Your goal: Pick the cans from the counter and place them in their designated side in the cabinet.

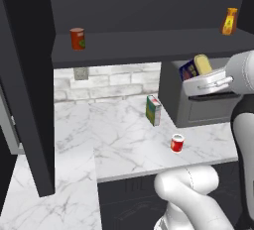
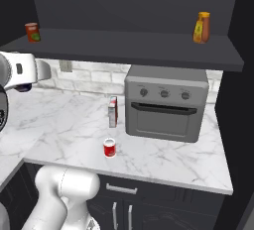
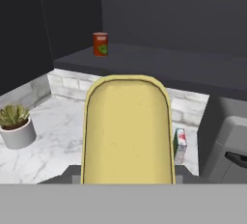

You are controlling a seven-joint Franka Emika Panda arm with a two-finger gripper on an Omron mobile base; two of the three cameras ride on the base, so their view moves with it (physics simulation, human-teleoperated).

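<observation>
My gripper (image 1: 201,78) clamped on boxy yellow-topped, blue-labelled tin (image 3: 128,131), raised above white veined marble counter (image 1: 124,159) | short glossy red can with white top (image 1: 177,143) not yet picked, near counter's front edge | matte dark cabinet shelf (image 1: 149,45) beyond awaits both, I judge.
</observation>
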